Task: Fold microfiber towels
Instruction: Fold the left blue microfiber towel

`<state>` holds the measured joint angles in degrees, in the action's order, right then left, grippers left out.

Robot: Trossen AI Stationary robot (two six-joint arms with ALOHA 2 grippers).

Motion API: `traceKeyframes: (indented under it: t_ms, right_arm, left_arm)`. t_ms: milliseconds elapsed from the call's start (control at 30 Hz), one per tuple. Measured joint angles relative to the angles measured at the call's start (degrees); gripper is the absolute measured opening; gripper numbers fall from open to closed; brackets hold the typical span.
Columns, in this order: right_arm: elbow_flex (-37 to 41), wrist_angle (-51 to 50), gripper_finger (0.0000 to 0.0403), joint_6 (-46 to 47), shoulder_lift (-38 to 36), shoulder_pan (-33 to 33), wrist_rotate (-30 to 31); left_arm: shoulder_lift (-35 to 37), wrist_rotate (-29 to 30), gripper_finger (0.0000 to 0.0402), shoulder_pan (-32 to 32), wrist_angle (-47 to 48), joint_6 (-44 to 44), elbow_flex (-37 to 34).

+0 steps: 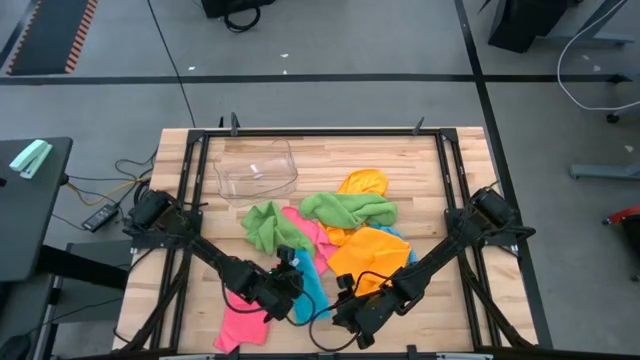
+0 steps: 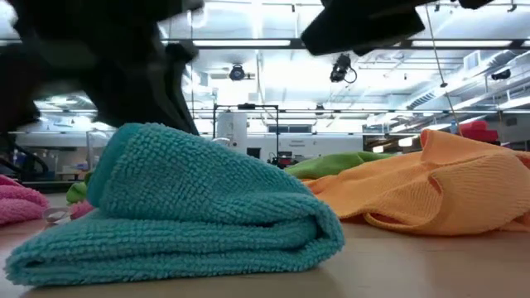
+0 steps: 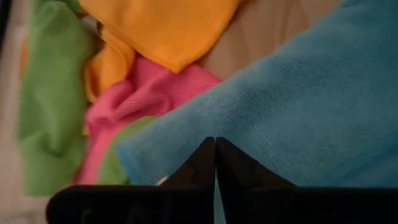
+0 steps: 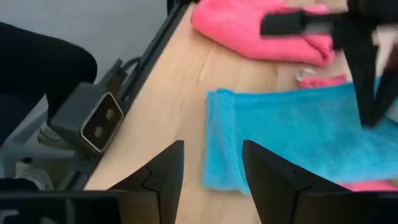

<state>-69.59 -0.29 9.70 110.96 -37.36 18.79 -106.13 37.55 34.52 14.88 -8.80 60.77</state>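
Note:
A sky blue towel (image 2: 199, 207) lies folded near the table's front, its fold (image 2: 327, 236) toward the right and its upper layer rising to the left. My left gripper (image 1: 290, 283) is shut at that raised left end. My right gripper (image 4: 212, 146) hangs open just right of the fold (image 4: 214, 137), touching nothing. A pink towel (image 1: 245, 322) lies at the front left. Further back, green (image 1: 265, 228) and orange (image 1: 372, 255) towels lie in a loose heap, a second green one (image 1: 350, 207) among them. My left gripper has its shut fingers (image 3: 205, 165) at the left end of the blue towel's upper layer (image 3: 261, 118), slanting down from the table's left. That end stands raised (image 2: 124, 141) while the lower layer lies flat on the table. The fingers hide the contact itself.
A clear plastic tub (image 1: 257, 170) stands at the back left. The low camera (image 4: 93, 124) sits at the table's front edge, close below my right gripper. Black frame rails (image 1: 448, 190) run along the table's sides. Bare wood shows at the front right.

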Motion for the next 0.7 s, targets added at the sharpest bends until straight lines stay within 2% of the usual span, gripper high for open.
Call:
traceKeyframes:
  t_ms: [267, 367, 500, 700]
  right_arm:
    - [6.8, 12.9, 0.0172, 2.2, 0.7, -1.0, 0.4]
    - [9.1, 19.2, 0.0172, 1.6, 0.7, -1.0, 1.5]
    - [11.6, 24.2, 0.0172, 0.0, 0.7, -0.8, 2.5]
    - [13.0, 23.9, 0.0172, 0.0, 0.7, 0.3, 3.9]
  left_arm:
    - [4.9, -6.2, 0.002, -3.2, -25.3, 1.2, -15.4]
    - [7.7, -6.8, 0.0013, -3.9, -29.8, 0.9, -19.5]
    - [9.9, -9.9, 0.0017, -3.3, -33.2, 1.9, -20.6]
    - [8.3, -12.1, 0.0048, 1.2, -34.3, 7.3, -16.8]
